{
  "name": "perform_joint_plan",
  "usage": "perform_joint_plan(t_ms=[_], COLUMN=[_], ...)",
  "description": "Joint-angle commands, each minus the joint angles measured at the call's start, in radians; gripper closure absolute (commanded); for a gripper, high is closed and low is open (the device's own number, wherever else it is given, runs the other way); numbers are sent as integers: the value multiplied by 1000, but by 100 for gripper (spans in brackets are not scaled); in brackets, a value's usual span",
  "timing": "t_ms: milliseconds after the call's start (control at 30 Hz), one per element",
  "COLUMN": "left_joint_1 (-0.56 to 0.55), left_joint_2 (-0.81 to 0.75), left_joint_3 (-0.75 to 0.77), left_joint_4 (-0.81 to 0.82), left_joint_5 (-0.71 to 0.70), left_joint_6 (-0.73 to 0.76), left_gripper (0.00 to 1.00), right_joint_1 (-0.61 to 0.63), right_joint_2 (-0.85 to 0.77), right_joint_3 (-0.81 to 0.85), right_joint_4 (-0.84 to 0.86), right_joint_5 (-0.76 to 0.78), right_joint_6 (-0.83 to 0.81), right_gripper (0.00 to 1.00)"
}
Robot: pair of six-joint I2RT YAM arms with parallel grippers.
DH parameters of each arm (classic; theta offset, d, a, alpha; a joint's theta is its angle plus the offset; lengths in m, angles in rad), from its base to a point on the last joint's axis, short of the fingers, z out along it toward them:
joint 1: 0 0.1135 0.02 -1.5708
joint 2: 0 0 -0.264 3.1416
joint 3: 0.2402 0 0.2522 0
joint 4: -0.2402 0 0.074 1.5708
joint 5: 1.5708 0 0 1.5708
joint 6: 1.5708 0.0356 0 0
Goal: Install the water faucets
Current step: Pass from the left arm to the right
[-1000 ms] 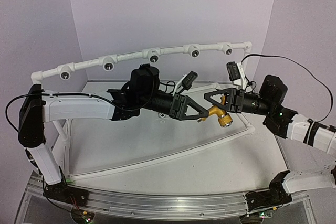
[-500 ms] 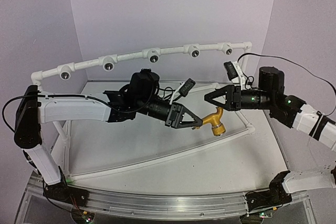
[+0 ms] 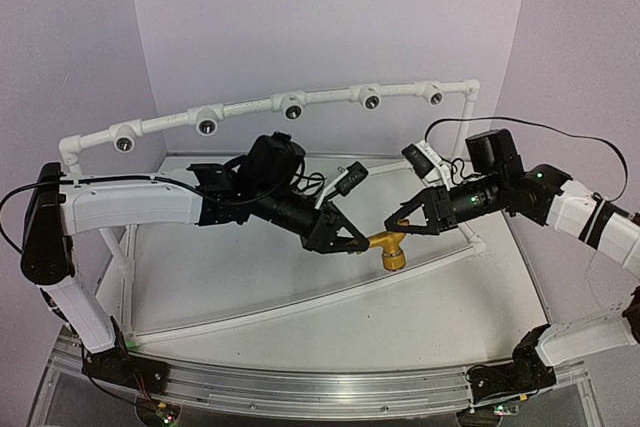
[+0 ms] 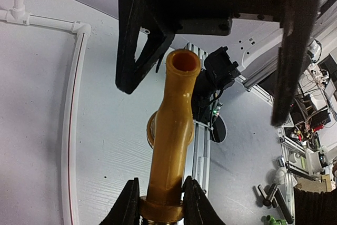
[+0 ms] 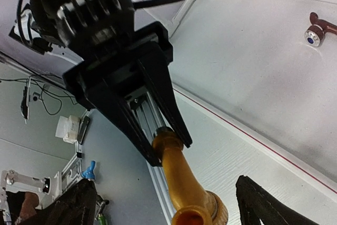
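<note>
Above the bare table (image 3: 300,297), roughly midway between the two arms, the yellow faucet (image 3: 386,245) hangs in the air. The left fingers (image 3: 358,243) are clamped on one end of it, and the left wrist view shows both pads pressed against the body just above a collar. The right fingers (image 3: 405,223) stand spread wide on either side of the faucet's open tubular end without touching it, so the left arm alone carries the piece. This looks like a handover between the arms. To do it well, the right arm should close evenly on the tube, so that neither finger pushes it aside and twists it in the left grip. The left grip sits at one end with the knob hanging below, so the piece could pivot; slow wrist moves would suit, with a check that it has not slipped. Farther off, the right wrist view shows the brown faucet (image 5: 317,29) lying on the table, not yet installed. At the back the white rail (image 3: 250,104) carries a row of sockets (image 3: 370,99), all of them apparently unfilled. For the insertion, line the tube up square with one socket's hole and then push along that line. Coming in at an angle risks jamming it or pushing on the rail.
</note>
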Motion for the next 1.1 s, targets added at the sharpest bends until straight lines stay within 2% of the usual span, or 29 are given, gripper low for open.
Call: perform_joint_plan(t_ms=[0,67,133,267,467,600,700,867,967,1067], left_joint_1=[-2,-2,-1,2,4,6,11,20,22,22], left_joint_2=[-55,-49,-41,-31,-35,-45,-55,-74,-80,-79], left_joint_3=[58,64,73,84,78,68,55,21,8,6], left_joint_4=[15,15,14,13,20,28,42,93,114,121], left_joint_5=[35,43,49,57,62,63,61,53,53,62], left_joint_6=[17,13,9,2,-13,-18,-27,-60,-77,-85], left_gripper=[100,100,100,100,100,100,100,100,100,100], right_joint_1=[36,72,97,108,110,109,110,110,111,110], right_joint_2=[42,71,84,88,58,36,12,-24,-35,-46], right_joint_3=[27,43,55,59,-23,-49,-74,-128,-154,-169], right_joint_4=[-27,-27,-27,-5,153,187,214,289,335,370], right_joint_5=[-26,-29,-29,-27,-26,-17,-13,13,-2,10], right_joint_6=[-83,-91,-108,-112,-41,-27,-16,39,62,78], right_gripper=[24,33,36,47,65,74,74,58,57,62])
